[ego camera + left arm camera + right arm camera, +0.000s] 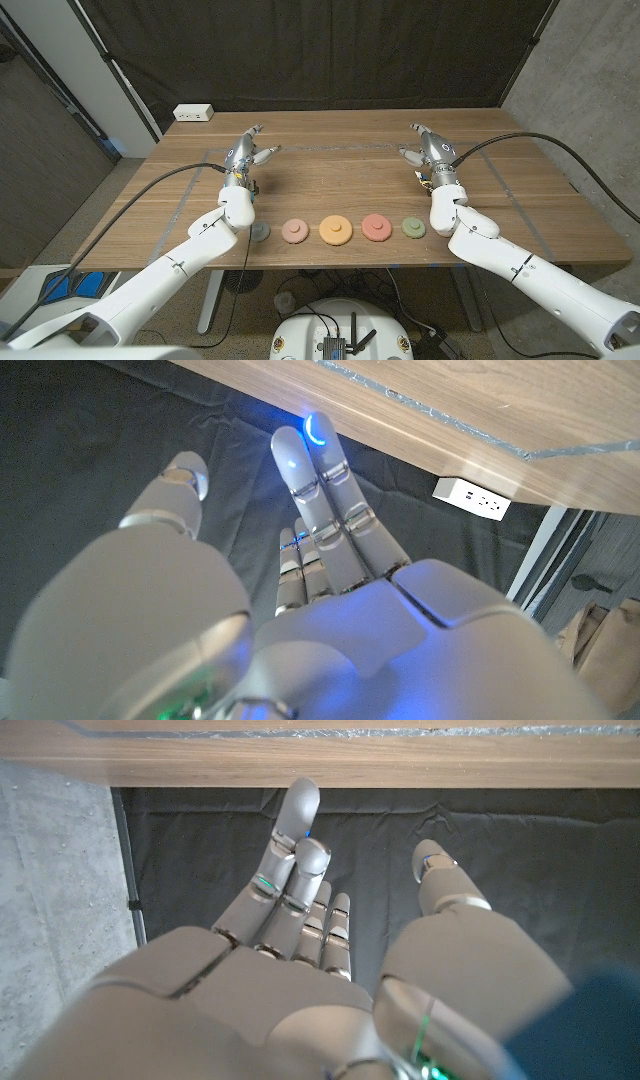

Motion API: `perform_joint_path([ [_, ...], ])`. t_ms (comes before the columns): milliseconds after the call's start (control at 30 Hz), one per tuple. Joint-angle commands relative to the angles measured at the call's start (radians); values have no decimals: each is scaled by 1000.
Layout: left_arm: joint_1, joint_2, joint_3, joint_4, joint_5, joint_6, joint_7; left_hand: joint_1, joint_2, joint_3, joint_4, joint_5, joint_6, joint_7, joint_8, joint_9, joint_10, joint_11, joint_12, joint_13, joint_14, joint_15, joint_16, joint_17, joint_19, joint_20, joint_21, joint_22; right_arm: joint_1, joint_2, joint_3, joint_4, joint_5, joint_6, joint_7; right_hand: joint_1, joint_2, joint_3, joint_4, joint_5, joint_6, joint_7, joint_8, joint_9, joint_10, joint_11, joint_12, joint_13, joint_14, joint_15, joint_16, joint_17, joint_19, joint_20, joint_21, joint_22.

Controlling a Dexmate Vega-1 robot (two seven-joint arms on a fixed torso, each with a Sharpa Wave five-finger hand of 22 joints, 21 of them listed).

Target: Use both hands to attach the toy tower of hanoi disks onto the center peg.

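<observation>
Five round toy disks are lying in a row at lower centre: grey disk, salmon disk, orange disk, red disk, green disk. The left hand and right hand are hovering with fingers extended, gripping nothing.

White arms, silver fingers, black cables

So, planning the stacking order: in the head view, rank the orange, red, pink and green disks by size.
Largest to smallest:
orange disk
red disk
pink disk
green disk
Orange and red look close.
</observation>
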Motion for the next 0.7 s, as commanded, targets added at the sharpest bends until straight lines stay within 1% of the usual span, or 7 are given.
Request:
perform_joint_path([
  [33,4,42,34,-80,82,134,-46,13,3,-8,-1,5,-13,3,-7,3,-13,3,-5,3,7,-55,13,0,0,-73,14,0,-12,-38,-12,-84,-73,-129,100,15,5,-8,2,-1,5,7,1,3,5,-4,4,7,2,-110,0,-1,-4,-91,9,-5],
  [167,1,55,40,-104,101,174,-67,16,4,-12,-1,5,-15,4,-9,3,-14,4,-6,4,9,-55,17,-1,-1,-73,17,0,-3,-53,-15,-105,-69,-152,156,26,8,-12,2,1,17,15,5,3,8,-1,6,12,12,-110,9,4,-3,-90,17,-8],
  [300,0,81,40,-140,107,208,-109,19,5,-15,-2,6,-13,6,-8,3,-11,6,-5,5,10,-56,21,-2,-2,-74,20,-1,14,-80,-28,-136,-67,-190,242,32,17,-19,8,4,7,49,-1,2,-2,24,3,19,12,-109,4,-1,-14,-89,24,-15],
  [367,-4,101,42,-168,106,239,-156,20,6,-16,-2,6,-11,7,-7,3,-12,7,-6,5,10,-56,22,-2,-3,-73,21,-1,22,-93,-35,-150,-70,-207,278,31,20,-24,10,6,-9,57,-8,1,-8,24,1,22,1,-109,-8,-13,-26,-88,24,-21],
  [500,-14,134,46,-207,106,284,-223,29,9,-24,-3,7,-39,11,-18,3,-38,14,-17,8,0,-55,25,-10,-16,-70,25,-2,35,-106,-54,-166,-97,-245,313,31,19,-33,10,6,-32,64,-16,0,-23,30,-4,27,-23,-109,-31,-41,-41,-88,26,-27],
  [600,-16,144,48,-218,116,298,-232,31,11,-26,-2,7,-41,11,-18,3,-39,18,-18,9,-5,-55,24,-14,-18,-69,27,-3,32,-116,-48,-177,-84,-244,331,34,20,-35,9,7,-34,65,-16,0,-27,30,-5,28,-17,-109,-24,-36,-47,-89,27,-30],
  [700,-16,152,44,-223,115,300,-240,32,14,-30,0,7,-34,12,-15,3,-29,18,-14,10,-6,-55,25,-18,-17,-69,31,-3,36,-123,-51,-184,-87,-252,347,38,21,-39,8,8,-37,66,-17,-1,-31,32,-6,30,-29,-109,-36,-50,-50,-89,29,-34],
])
